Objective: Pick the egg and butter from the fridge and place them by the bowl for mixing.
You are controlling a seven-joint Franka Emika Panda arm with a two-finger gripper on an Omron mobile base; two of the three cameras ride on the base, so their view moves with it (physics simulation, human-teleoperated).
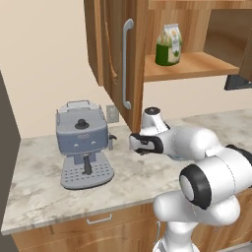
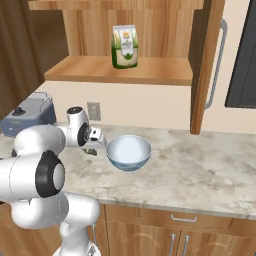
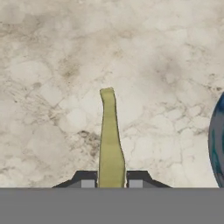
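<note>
**One stick of butter held over the counter, ready to be set down by the bowl**

Two dark fingertips [image 3: 87, 180] sit closed on the butter [image 3: 109, 144], which runs as a thin yellowish-olive stick straight out from between them in the hand view. The hand [image 2: 96, 142] hangs low over the marbled counter [image 2: 200, 165], pointing down at bare stone; whether the butter's far end touches the surface cannot be told.

Just beside the hand, toward the open cabinet door side, stands the bowl [image 2: 128, 152], pale blue-grey with a lighter inside. Its rim shows at the edge of the hand view as a dark blue curve [image 3: 217, 144]. Hand and bowl look near but apart.

Farther off on the hand's other side, a grey coffee machine [image 1: 82, 145] rests on the counter. Beyond and above the hand, a green-labelled bag [image 2: 125, 47] stands on a wooden shelf [image 2: 120, 70].

By the look of it, the step in hand is the placing of the butter. The next move likely calls for a short lowering until the stick meets the counter, then a parting of the fingers and a straight lift away, taking care not to nudge the bowl.
</note>
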